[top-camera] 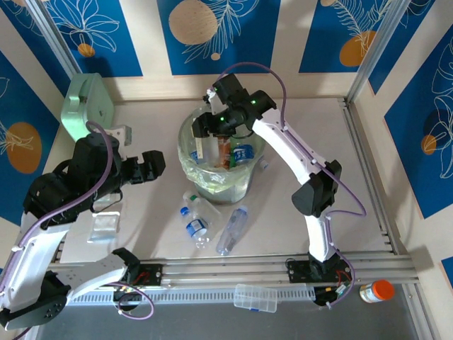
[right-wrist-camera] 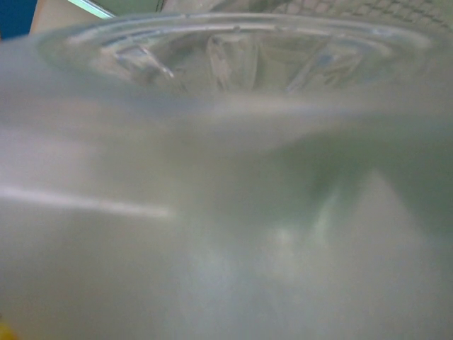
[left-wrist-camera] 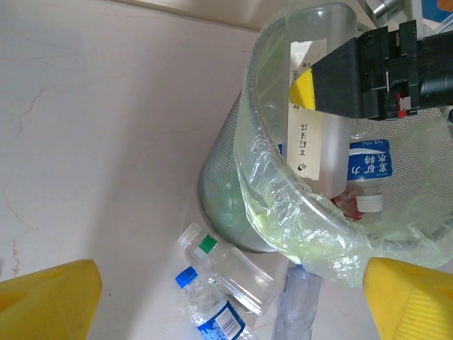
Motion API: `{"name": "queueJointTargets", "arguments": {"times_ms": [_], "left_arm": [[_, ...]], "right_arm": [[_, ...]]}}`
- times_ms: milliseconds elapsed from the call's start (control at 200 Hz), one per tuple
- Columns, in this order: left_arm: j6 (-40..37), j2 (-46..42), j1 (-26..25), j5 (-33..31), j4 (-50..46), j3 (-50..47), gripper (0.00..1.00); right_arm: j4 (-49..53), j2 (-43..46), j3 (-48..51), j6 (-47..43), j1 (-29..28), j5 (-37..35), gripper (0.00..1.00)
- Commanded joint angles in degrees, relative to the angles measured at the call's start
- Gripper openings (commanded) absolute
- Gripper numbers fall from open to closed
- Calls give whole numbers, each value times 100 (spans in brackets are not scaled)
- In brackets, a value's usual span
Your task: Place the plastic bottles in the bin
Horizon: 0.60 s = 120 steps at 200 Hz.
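The right hand (top-camera: 204, 133) lets go of a clear bottle (left-wrist-camera: 308, 149) upright just inside the rim of the bin (left-wrist-camera: 226, 184), straight above the pile, while the left hand (top-camera: 154, 166) gapes wide.

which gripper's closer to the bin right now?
Right. The right gripper is over the bin's mouth, against a clear bottle inside; the left gripper sits open off its left side, apart.

Clear bottle (right-wrist-camera: 226, 177) blurred close at right wrist, left end effector (left-wrist-camera: 230, 301) fingertips (left-wrist-camera: 49, 301) cut by bottom edge
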State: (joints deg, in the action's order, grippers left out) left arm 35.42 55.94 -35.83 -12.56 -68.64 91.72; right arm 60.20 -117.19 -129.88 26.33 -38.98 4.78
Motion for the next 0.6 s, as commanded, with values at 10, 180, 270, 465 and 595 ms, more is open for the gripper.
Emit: {"name": "queueJointTargets", "arguments": {"times_ms": [10,180,270,465,595], "left_arm": [[-149,39,68,-80,-79,133,95],[-226,136,69,-88,-94,236,95],[-287,180,68,-175,-147,332,95],[-404,211,78,-427,-183,472,95],[-422,242,77,-461,-146,482,95]], "right_arm": [[977,-499,-72,-154,-175,-494,63],[1005,-420,-542,-58,-189,-504,72],[1093,-294,-1083,-73,-180,-643,76],[1187,121,-1561,-56,5,-716,81],[876,529,-829,83,153,-468,70]]}}
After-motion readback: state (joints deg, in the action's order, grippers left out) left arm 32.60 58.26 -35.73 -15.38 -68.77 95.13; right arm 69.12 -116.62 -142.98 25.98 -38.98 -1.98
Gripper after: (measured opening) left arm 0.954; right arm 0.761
